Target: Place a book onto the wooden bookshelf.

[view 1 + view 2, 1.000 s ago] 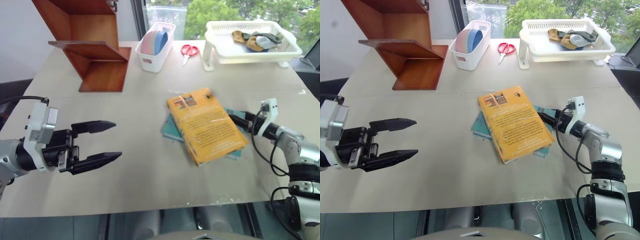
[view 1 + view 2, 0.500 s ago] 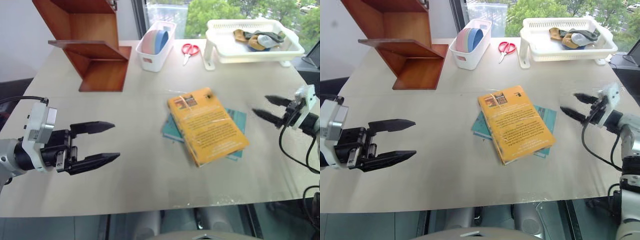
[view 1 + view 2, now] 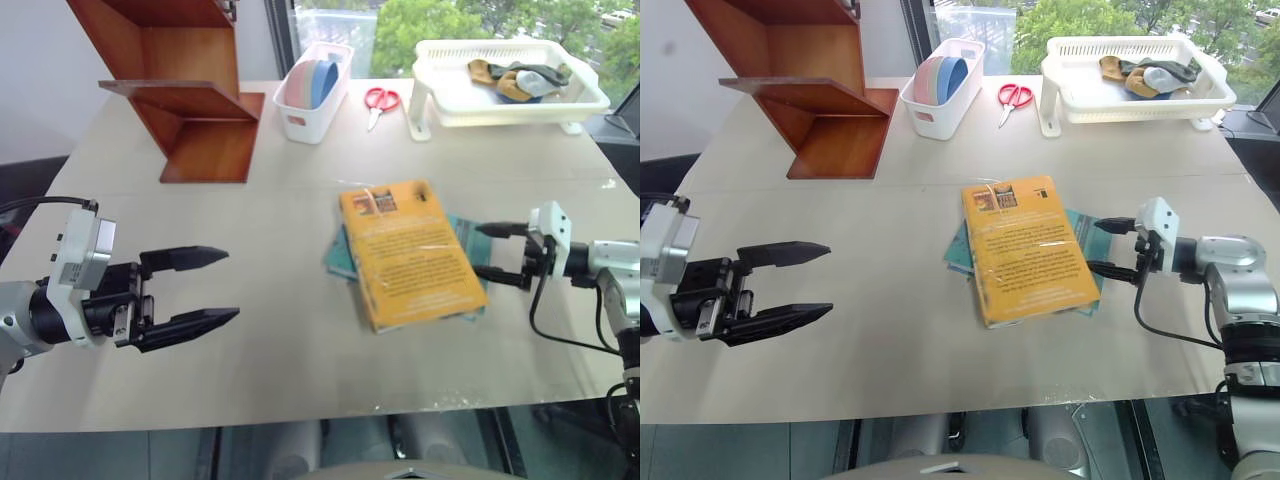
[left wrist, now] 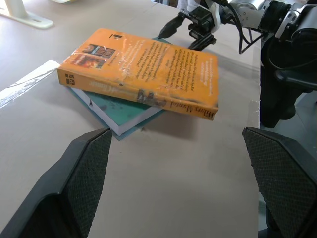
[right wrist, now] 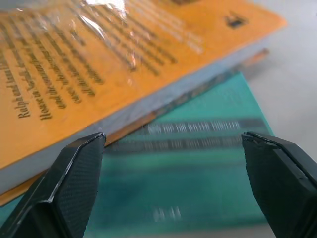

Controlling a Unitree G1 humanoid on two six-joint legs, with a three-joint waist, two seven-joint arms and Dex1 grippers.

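The thick yellow-orange book point(image 3: 408, 252) lies flat at mid-table on top of a thinner teal book point(image 5: 198, 168). At their right edge my right gripper point(image 3: 492, 252) is open and points left at them; its fingertips reach the teal book's edge, and I cannot tell whether they touch. The right wrist view looks along the orange book's page edge point(image 5: 114, 119), which runs slantwise beyond the two fingertips. My left gripper point(image 3: 228, 285) is open and holds nothing, hovering over bare table far left of the books. The wooden bookshelf point(image 3: 190, 90) stands at the back left.
A white bin point(image 3: 312, 95) holding blue and pink items stands right of the shelf. Red scissors point(image 3: 378, 100) lie behind the books. A white tray point(image 3: 500, 95) with cloth items sits at the back right. The table's front edge runs well below both grippers.
My right gripper swung out to the right, rolled, then came back to the books' right edge. The orange book has turned slightly on the teal one. The left gripper stayed put.
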